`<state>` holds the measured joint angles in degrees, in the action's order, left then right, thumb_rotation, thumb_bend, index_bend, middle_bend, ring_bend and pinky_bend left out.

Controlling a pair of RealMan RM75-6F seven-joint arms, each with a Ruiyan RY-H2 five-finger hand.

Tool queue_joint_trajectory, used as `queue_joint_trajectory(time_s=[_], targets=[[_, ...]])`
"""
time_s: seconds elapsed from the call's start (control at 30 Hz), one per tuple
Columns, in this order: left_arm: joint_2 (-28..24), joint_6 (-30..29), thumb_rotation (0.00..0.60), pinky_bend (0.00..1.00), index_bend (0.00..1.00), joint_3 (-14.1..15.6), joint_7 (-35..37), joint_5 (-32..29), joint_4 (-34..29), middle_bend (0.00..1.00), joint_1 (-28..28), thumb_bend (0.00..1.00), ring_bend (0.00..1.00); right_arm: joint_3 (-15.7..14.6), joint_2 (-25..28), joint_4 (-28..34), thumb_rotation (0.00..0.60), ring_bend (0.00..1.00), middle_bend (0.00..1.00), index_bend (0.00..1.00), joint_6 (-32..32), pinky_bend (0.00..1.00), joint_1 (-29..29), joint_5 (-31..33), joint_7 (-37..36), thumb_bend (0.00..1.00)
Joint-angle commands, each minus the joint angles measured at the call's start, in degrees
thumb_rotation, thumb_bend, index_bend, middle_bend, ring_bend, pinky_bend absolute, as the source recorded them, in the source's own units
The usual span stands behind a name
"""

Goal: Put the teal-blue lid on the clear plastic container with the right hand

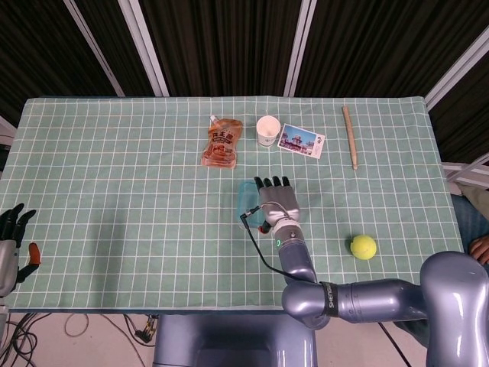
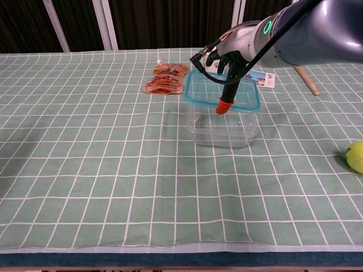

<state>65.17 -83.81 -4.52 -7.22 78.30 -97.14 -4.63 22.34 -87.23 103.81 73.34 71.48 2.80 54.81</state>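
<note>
Right hand (image 2: 235, 59) has the teal-blue lid (image 2: 222, 90) gripped across its width, thumb hanging over the front, holding it tilted just above the clear plastic container (image 2: 223, 127) so its rim can line up. Left hand (image 1: 11, 237) idles empty, fingers apart, at the table's near-left edge, well clear.

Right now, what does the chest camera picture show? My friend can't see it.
The right hand holds a teal-blue lid just above a clear plastic container on a green checked tablecloth. An orange pouch lies behind.
</note>
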Motion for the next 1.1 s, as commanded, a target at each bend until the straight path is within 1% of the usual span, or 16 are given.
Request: queue_joint_trajectory(time_s=[0.03, 0.2, 0.43, 0.57, 0.77, 0.93, 1.1], targets=[[0.0, 0.0, 0.600, 0.00, 0.11, 0.0, 0.0, 0.0, 0.0, 0.00, 0.0, 0.64, 0.00, -0.3, -0.8, -0.8, 0.600, 0.07, 0.42, 0.00, -0.3, 0.00, -0.1, -0.4, -0.3, 0.22], [-0.1, 0.1, 0.600, 0.00, 0.11, 0.0, 0.0, -0.2, 0.0, 0.00, 0.0, 0.64, 0.00, -1.5, -2.3, -2.6, 0.600, 0.07, 0.42, 0.00, -0.4, 0.00, -0.2, -1.7, -0.2, 0.22], [-0.1, 0.3, 0.600, 0.00, 0.11, 0.0, -0.1, -0.4, -0.1, 0.00, 0.0, 0.64, 0.00, -2.1, -3.5, -3.3, 0.600, 0.07, 0.42, 0.00, -1.4, 0.00, -0.6, -3.6, -0.5, 0.22], [-0.2, 0.3, 0.600, 0.00, 0.11, 0.0, -0.2, -0.4, -0.2, 0.00, -0.1, 0.64, 0.00, -3.2, -4.4, -4.4, 0.600, 0.07, 0.42, 0.00, -2.9, 0.00, -0.9, -6.5, -0.9, 0.22], [-0.2, 0.4, 0.600, 0.00, 0.11, 0.0, -0.1, -0.7, -0.2, 0.00, -0.1, 0.64, 0.00, -4.3, -4.4, -4.8, 0.600, 0.07, 0.42, 0.00, -4.9, 0.00, -1.4, -8.9, -1.1, 0.22], [-0.2, 0.5, 0.600, 0.00, 0.11, 0.0, -0.2, -0.7, -0.1, 0.00, -0.1, 0.64, 0.00, -4.7, -4.5, -5.6, 0.600, 0.07, 0.42, 0.00, -5.2, 0.00, -1.4, -9.0, -0.7, 0.22], [-0.1, 0.4, 0.600, 0.00, 0.11, -0.1, -0.2, -1.0, 0.1, 0.00, 0.0, 0.64, 0.00, -4.4, -5.1, -6.9, 0.600, 0.07, 0.42, 0.00, -4.5, 0.00, -1.0, -6.6, 0.3, 0.22]])
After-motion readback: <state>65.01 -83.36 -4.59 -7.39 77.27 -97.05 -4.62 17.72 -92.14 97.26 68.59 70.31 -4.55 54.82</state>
